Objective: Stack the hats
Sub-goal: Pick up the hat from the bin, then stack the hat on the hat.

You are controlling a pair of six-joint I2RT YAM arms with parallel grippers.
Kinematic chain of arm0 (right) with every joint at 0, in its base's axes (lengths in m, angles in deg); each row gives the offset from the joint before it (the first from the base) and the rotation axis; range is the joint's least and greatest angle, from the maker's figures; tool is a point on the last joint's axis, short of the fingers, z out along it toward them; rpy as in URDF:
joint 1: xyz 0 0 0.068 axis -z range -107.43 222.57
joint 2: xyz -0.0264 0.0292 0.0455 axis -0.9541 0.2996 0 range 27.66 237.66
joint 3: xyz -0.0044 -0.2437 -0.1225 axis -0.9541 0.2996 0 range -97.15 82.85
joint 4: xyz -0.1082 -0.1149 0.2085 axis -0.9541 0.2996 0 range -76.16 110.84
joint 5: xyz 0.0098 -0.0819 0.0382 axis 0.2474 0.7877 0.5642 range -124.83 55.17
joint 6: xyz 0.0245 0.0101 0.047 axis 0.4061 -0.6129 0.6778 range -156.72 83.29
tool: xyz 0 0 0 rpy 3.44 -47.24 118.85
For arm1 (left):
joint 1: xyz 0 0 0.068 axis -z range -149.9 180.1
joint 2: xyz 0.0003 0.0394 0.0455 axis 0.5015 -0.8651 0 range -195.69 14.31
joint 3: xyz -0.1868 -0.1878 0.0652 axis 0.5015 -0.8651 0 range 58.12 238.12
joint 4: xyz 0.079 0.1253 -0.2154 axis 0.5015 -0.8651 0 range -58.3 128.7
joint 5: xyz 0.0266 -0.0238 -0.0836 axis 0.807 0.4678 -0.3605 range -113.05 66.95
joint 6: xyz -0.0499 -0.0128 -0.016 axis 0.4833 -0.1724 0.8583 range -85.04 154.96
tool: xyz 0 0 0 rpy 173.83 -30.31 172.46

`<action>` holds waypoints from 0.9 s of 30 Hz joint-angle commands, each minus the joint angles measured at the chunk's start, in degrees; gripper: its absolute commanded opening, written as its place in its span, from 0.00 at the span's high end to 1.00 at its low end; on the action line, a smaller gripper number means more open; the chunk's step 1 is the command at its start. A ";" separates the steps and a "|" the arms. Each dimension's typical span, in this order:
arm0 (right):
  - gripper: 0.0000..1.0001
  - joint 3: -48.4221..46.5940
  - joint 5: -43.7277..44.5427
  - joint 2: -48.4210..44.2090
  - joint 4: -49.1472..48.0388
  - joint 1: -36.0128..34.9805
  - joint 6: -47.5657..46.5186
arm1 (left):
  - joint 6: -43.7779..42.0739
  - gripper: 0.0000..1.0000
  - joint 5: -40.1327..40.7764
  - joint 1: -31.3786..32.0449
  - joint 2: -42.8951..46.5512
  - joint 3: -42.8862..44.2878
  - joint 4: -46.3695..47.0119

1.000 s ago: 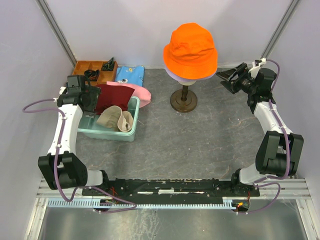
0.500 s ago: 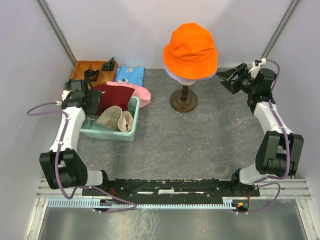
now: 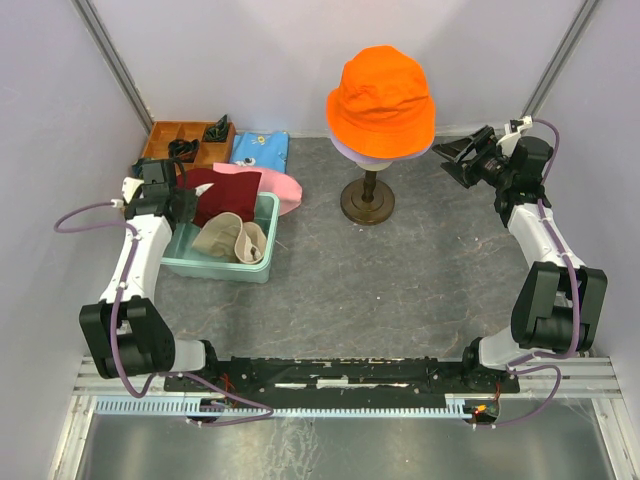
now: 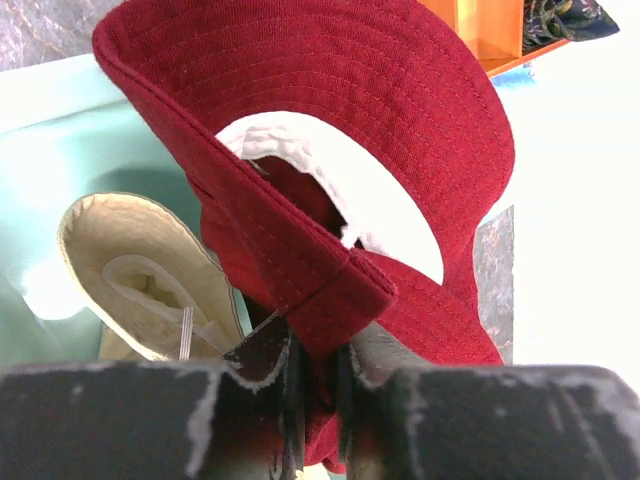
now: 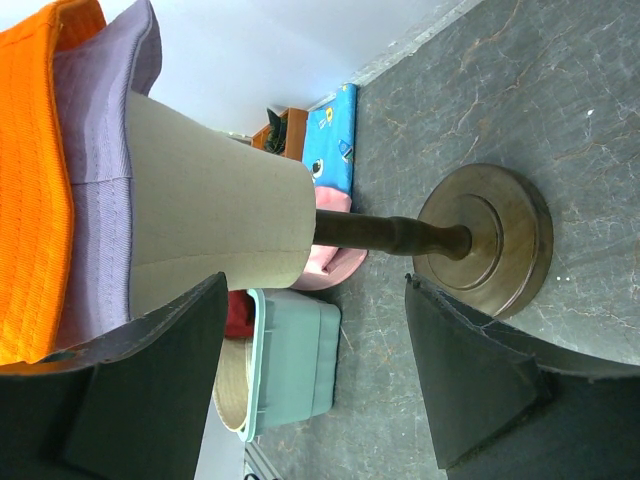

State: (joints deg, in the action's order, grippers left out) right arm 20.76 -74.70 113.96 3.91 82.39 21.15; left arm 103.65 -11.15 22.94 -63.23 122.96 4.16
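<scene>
Hats, stack status: orange hat [image 3: 381, 100] sits uppermost on the mannequin head [image 5: 215, 210], with the lavender hat [image 5: 100, 150] beneath it, its brim showing below the orange one. I read that as two of five placed.

Teal bin [image 3: 215, 268], left side of the table, holds the cream-beige hat [image 3: 232, 238], opening upward. Dark red hat [image 4: 330, 110] hangs over the bin's far side. Pink hat [image 3: 285, 188] lies just behind the bin, partly under the red one.

Left gripper [image 4: 318, 350]: fingers pressed onto a fold of the dark red hat's brim, the rest of the hat still resting on the bin and the pink hat. Right gripper [image 5: 312, 285]: jaws spread wide, nothing between them, hovering to the right of the head and aimed at it.

Step in hand, by my judgement: pick-up of the dark red hat.

Next move calls for lifting it clear of the bin, carrying it across to the head, and lowering the crown over the orange hat. With only one pinch point, the opening may fold shut. The right gripper could spread the brim. Watch for tipping the stand.
</scene>
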 commanded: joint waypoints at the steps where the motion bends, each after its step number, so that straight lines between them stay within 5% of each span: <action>1: 0.21 -0.53 -0.38 -1.57 -3.46 0.25 -0.30 | -0.96 0.91 0.94 0.05 2.52 0.58 4.18; 3: 0.22 -0.58 -0.44 -1.58 -3.36 0.22 -0.25 | -2.03 0.97 -0.18 0.07 3.62 1.37 4.90; 14: 0.23 -6.49 -0.04 -4.13 -1.91 0.26 1.32 | -10.92 0.97 -9.04 0.01 11.48 10.67 15.21; 22: 0.23 -15.98 2.59 -7.31 1.23 0.20 2.07 | -15.57 0.97 -33.89 1.07 2.51 21.55 30.40; 27: 0.23 -22.38 3.12 -8.35 -1.95 0.20 6.40 | -20.27 0.97 -41.87 2.76 0.76 26.00 35.38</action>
State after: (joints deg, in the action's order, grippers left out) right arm 4.44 -72.78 108.19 5.98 82.39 24.08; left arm 89.75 -41.48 24.52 -62.42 144.84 30.80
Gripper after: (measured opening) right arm 0.772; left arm 0.078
